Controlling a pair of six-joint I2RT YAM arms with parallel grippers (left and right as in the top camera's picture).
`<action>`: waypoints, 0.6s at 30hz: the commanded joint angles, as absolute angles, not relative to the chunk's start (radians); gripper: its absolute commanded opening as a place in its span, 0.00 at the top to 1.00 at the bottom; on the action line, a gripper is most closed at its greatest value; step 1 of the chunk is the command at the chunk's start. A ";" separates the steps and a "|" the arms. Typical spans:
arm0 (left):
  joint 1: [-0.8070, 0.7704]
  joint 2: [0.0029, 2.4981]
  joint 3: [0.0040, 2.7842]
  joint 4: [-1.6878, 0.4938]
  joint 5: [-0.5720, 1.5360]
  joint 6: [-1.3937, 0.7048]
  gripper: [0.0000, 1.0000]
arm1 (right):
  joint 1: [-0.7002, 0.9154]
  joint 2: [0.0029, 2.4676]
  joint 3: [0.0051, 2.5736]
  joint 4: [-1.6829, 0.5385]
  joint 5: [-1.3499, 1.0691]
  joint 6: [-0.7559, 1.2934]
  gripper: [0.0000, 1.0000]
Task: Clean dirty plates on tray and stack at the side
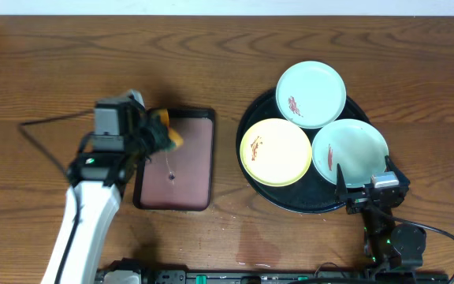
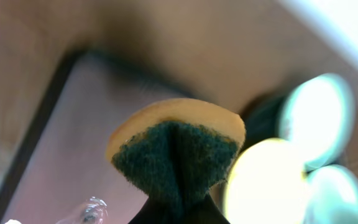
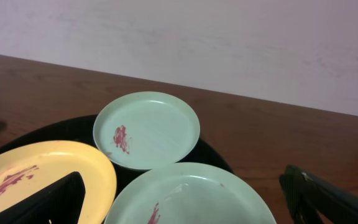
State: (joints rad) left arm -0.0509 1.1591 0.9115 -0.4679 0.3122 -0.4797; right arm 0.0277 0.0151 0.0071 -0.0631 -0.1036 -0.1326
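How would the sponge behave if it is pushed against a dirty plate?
Probably floppy: the sponge is folded between the jaws of the shut left gripper. Its dark green scouring side looks rough, so it should drag rather than slide. It is likely light for its size.

Plates (image 1: 276, 152) crowd tray (image 1: 306, 201), tabletop (image 1: 225, 158) open alongside

Three small round shallow plates lie flat, rim to rim, on the large glossy black tray (image 1: 306, 201). The nearest mint-green plate (image 1: 350, 152) sits directly ahead of the right pincer (image 1: 365, 185), its near rim between the wide-spread fingers, with a reddish-brown smear left of its centre. The pale yellow plate (image 1: 276, 151) lies ahead and to the pincer's left, smeared near its left edge. The second mint-green plate (image 1: 311, 94) lies farthest ahead, likewise smeared.
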 commanded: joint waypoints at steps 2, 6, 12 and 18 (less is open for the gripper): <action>-0.059 0.976 1.024 -0.460 0.317 -0.430 0.93 | 0.037 0.013 0.006 -0.067 -0.102 -0.139 0.01; -0.079 0.953 0.958 -0.471 0.184 -0.431 0.92 | 0.037 0.013 0.006 -0.067 -0.102 -0.139 0.01; -0.120 1.172 0.770 -0.358 0.159 -0.463 0.93 | 0.037 0.013 0.006 -0.067 -0.102 -0.139 0.01; -0.102 1.139 0.915 -0.434 0.288 -0.419 0.92 | 0.037 0.013 0.006 -0.067 -0.102 -0.139 0.01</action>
State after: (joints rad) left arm -0.1074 1.2419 0.7822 -0.4305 0.2356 -0.4435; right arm 0.0277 0.0151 0.0071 -0.0631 -0.1036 -0.1326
